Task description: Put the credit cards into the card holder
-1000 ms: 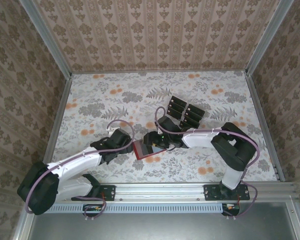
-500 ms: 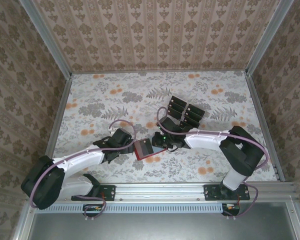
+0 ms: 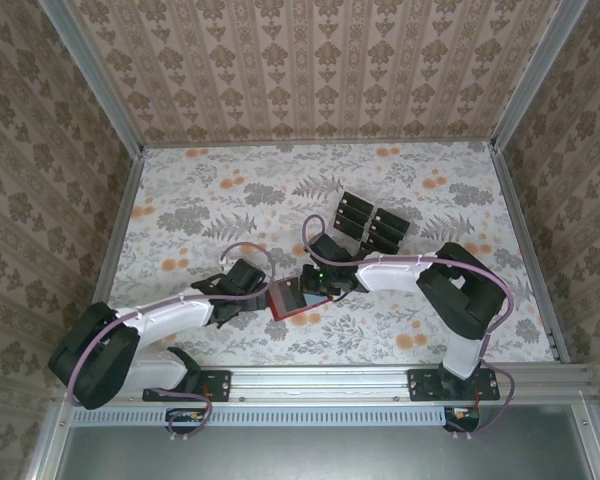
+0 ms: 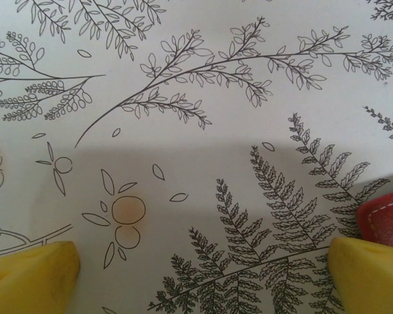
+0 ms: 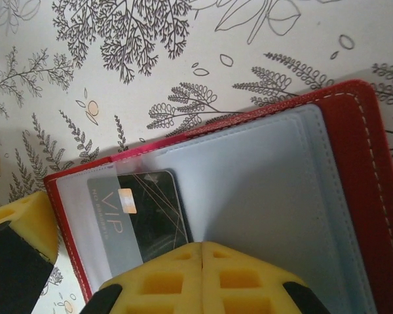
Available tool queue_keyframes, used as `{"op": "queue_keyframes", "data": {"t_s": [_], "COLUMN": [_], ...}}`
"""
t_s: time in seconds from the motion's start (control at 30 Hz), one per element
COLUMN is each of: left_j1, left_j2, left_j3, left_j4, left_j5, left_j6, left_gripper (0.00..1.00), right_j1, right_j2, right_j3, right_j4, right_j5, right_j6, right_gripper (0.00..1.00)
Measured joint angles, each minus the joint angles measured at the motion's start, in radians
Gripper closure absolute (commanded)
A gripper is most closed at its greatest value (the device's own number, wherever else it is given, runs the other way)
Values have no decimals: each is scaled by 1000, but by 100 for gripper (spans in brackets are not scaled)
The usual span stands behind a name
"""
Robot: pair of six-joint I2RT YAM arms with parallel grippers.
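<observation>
In the card holder (image 5: 363,150), one credit card (image 5: 154,209) (black, gold-chipped) reads "VIP".

One card holder (image 3: 288,302), one credit card (image 5: 147,209) inside, about six more cards (image 3: 370,222) grouped

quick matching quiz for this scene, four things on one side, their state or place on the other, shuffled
Things:
1. left gripper
2. right gripper
3. card holder
4. spare credit cards

States or places:
A. lying open, red, one card in a clear sleeve
B. jaws shut
C. clustered beyond the right gripper
D. jaws wide open

Pairs: 1-D, 2-B, 3-A, 4-C
</observation>
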Motion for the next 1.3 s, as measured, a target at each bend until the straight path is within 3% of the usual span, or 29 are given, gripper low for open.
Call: {"op": "queue_keyframes", "data": {"t_s": [0.87, 1.13, 1.3], "left_j1": [0, 2, 22], "left_j2": [24, 53, 89], "left_j3": [3, 26, 56], "left_j4": [18, 14, 13], "left_j5": [-15, -19, -11], "left_j6": [0, 0, 14], "left_gripper": [0, 0, 0], "right_j1": [63, 59, 50], "right_j2": [69, 50, -29], "right_j3": [55, 51, 5], "right_j4": [37, 41, 58], "right_j5": [-32, -26, -10], "right_j6": [29, 38, 51], "right_gripper": [94, 70, 65]}}
